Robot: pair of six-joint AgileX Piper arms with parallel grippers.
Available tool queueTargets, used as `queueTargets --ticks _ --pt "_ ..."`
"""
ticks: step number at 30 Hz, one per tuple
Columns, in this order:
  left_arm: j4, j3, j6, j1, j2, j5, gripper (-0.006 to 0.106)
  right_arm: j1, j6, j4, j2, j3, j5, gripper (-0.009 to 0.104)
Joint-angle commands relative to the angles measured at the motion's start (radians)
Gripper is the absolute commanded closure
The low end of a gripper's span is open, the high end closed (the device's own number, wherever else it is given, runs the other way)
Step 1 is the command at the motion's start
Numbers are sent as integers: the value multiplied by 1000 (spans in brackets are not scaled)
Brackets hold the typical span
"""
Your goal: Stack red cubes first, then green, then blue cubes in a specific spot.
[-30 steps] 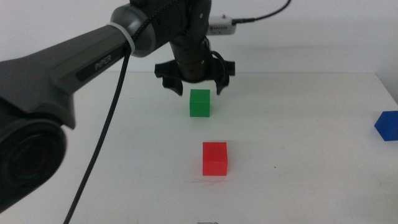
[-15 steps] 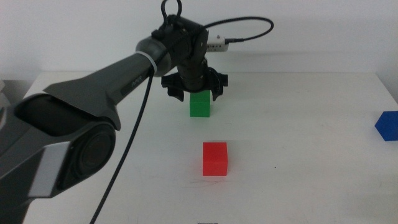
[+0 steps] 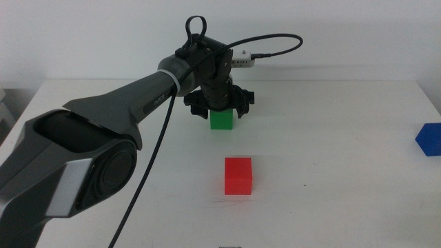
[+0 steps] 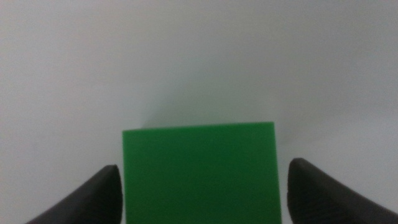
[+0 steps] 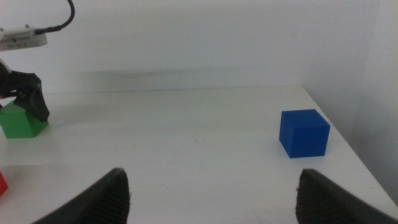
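Left wrist view shows the left gripper [image 4: 199, 205] straddling the green cube [image 4: 199, 171], fingers wide apart, so centre it before closing squarely.

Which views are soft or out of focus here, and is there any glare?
Left wrist view: green cube and the open left gripper both blurred at close range. Right wrist view: blue cube fairly sharp, right gripper soft. Middle view: evenly lit, red cube crisp, no glare.

Left hand [image 3: 221, 110] lowered, jaws spread; right hand [image 5: 211, 205] still, jaws part open.
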Motion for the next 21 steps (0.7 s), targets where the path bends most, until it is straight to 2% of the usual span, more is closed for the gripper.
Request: queueTargets --ticks 1,12,18,21 --pt "-2 -34 -11 -2 -73 -46 17 1 -13 -12 -15 -23 -78 1" --pt "-18 -34 16 1 -123 -76 72 1 -13 -12 -15 -23 -78 1" --pt "-35 -22 38 -8 -204 52 89 1 -13 -12 -15 -23 -78 1" --pt "25 51 -23 -48 -262 57 91 1 -13 -12 -15 -23 -78 1"
